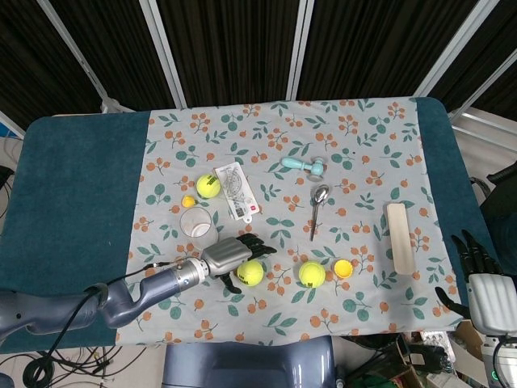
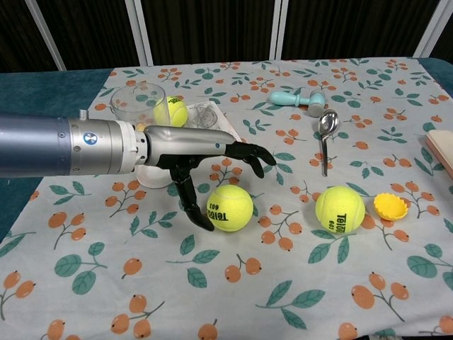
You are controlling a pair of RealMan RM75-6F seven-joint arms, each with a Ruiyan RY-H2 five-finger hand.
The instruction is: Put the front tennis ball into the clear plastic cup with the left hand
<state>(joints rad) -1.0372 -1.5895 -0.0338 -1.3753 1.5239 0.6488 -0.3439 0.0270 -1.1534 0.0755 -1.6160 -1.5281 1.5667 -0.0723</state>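
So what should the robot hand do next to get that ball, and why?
Probably close its fingers around the nearer tennis ball. The left robot hand hovers open right over it, thumb beside the ball, nothing gripped yet, and the clear plastic cup waits just behind.

The fuzzy yellow-green tennis ball (image 2: pixel 229 208) with dark lettering sits on the flowered cloth near the front edge, its print facing the chest camera. The clear plastic cup (image 2: pixel 139 106) stands upright and empty behind it and to the left, well apart from the ball (image 1: pixel 251 273); from above, the cup (image 1: pixel 195 223) shows an open round mouth.
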